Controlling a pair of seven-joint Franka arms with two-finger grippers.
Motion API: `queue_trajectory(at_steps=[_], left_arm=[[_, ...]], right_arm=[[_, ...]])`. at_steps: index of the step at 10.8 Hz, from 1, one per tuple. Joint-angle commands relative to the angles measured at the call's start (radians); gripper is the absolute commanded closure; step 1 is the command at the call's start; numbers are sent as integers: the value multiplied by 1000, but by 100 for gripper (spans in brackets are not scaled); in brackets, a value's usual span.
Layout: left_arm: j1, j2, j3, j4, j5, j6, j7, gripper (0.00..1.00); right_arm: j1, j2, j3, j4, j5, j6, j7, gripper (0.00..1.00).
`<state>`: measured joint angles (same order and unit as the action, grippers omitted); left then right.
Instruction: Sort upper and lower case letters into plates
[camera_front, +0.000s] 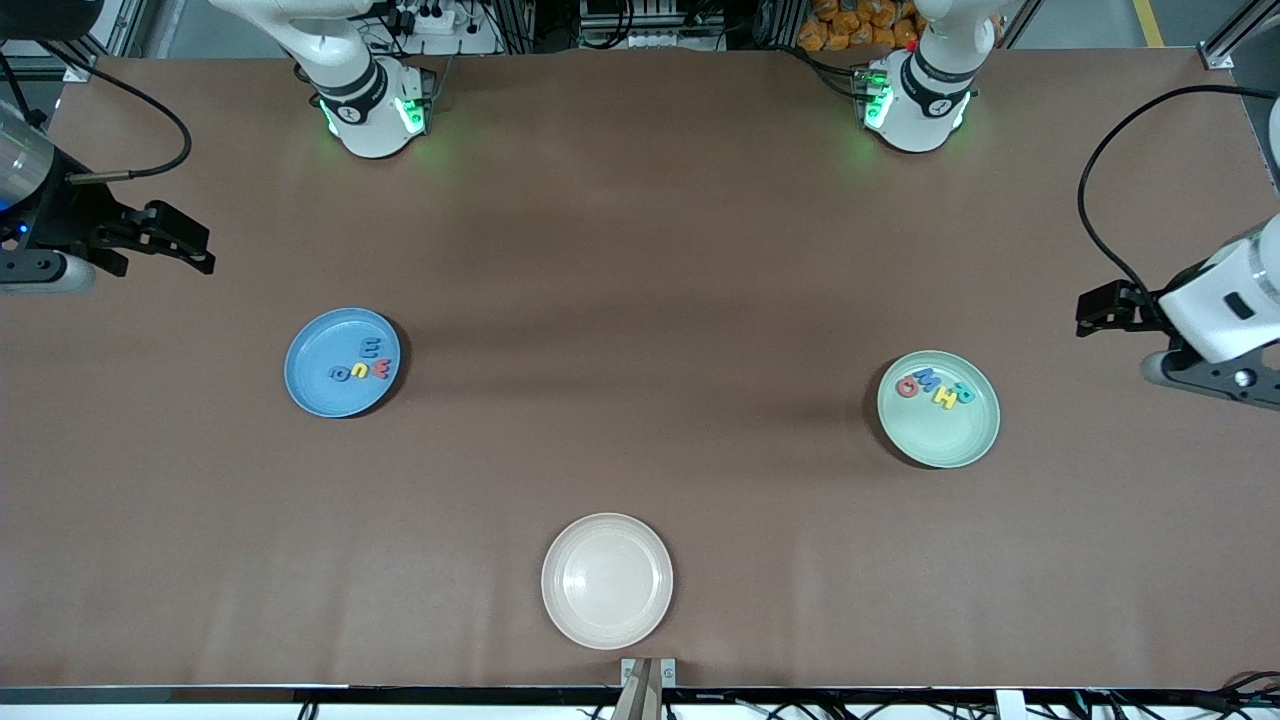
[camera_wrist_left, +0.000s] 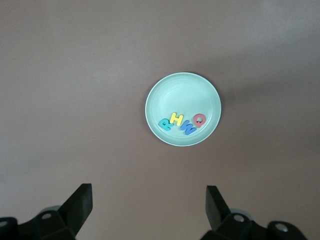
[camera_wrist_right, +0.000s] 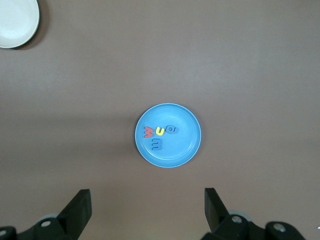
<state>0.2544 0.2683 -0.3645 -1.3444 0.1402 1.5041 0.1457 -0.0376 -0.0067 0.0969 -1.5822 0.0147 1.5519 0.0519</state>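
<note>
Four small chunky toy letters (camera_front: 364, 362) lie in the round mid-blue plate (camera_front: 315, 385) near the right arm's edge of the brown tabletop (camera_front: 640, 300). Four more letters (camera_front: 934, 387) lie in the round pale mint green plate (camera_front: 945, 440) near the left arm's edge. A round cream-white plate (camera_front: 607, 620) sits at the front edge. The left gripper (camera_front: 1090, 310) and the right gripper (camera_front: 195, 250) both hang released, grasping nothing, each over its own table end.

The front camera looks steeply down from high across the brown desk (camera_front: 640, 250), facing both bases. Each of the 2 wrist cameras looks straight down from well above: left shares the pale mint-green round plate (camera_front: 940, 435) (camera_wrist_left: 165, 100), right the mid-blue round plate (camera_front: 320, 385) (camera_wrist_right: 185, 145).
</note>
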Motion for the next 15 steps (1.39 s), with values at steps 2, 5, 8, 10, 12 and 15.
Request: queue_trajectory(at_steps=[2,5,8,10,12,15], left_arm=[[-169,-84,230,-41,-76,-12,-73,0],[-265,-208,326,-252,-79,58,-63,0],[-283,-224,337,-257,-102,77,-66,0],[-282,-227,372,-245,-143,77,-57,0],[-291,-236,374,-217,-133,76,-69,0],[-290,-238,387,-200,-136,73,-74,0]], right_arm=[[-15,-29,10,-13,4,4,-12,0],[-18,-39,10,-12,5,11,-12,0],[-16,-41,12,-12,5,14,-12,0],[-16,-39,12,-12,5,20,-12,0],[-16,-39,12,-12,5,22,-12,0],[-16,-39,12,-10,7,23,-12,0]])
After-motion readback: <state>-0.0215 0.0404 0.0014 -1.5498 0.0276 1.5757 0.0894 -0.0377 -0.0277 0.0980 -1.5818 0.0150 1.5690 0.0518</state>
